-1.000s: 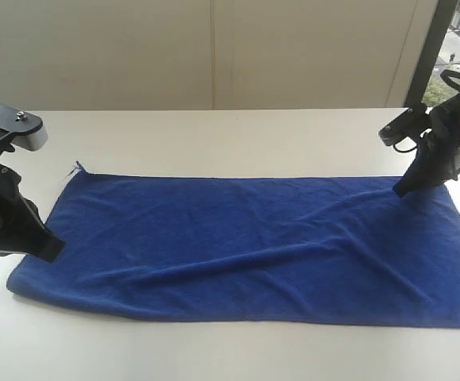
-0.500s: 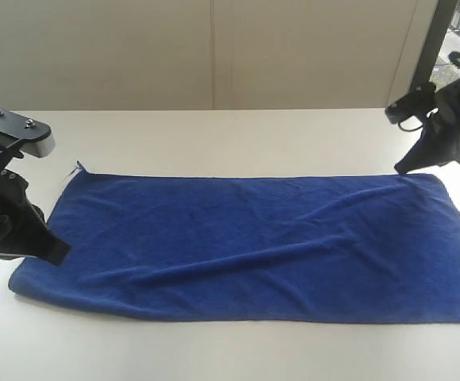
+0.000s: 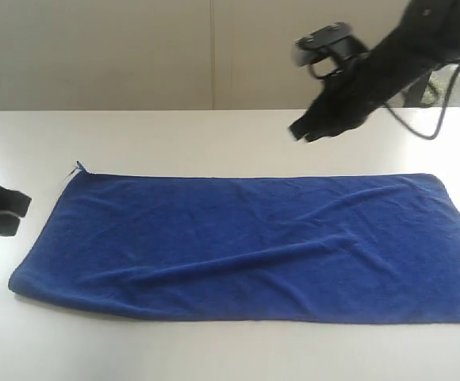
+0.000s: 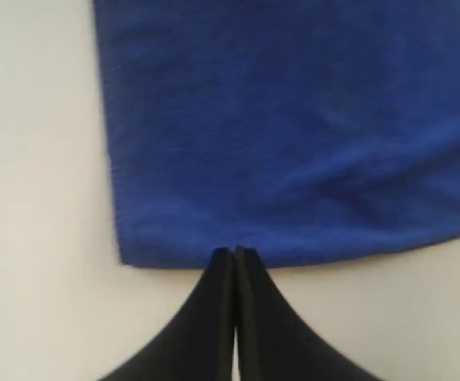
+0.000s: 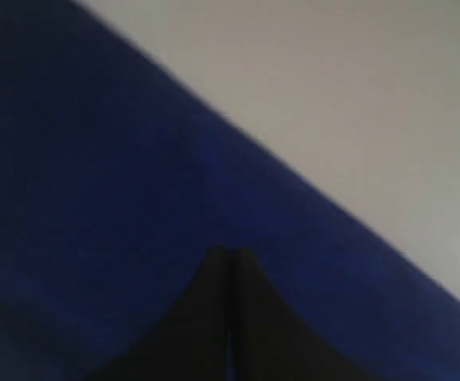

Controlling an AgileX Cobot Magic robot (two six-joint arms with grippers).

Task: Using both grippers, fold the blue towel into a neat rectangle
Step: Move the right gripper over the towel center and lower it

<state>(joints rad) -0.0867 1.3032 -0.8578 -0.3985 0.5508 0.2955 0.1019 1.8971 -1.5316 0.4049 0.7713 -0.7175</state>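
The blue towel (image 3: 246, 246) lies flat across the near half of the desk (image 3: 174, 135) as one long, lightly rippled rectangle. The left gripper (image 4: 235, 254), jaws pressed together and empty, sits just beside its left end. The right gripper (image 3: 303, 130), likewise closed and empty, hangs over the desk's far side. Judgement: further folding remains, and no grasp is made.

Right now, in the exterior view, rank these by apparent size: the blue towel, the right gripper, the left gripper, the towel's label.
1. blue towel
2. right gripper, raised and perhaps nearer the camera
3. left gripper, cut off by the picture's edge, so unsure against the right one
4. label, tiny
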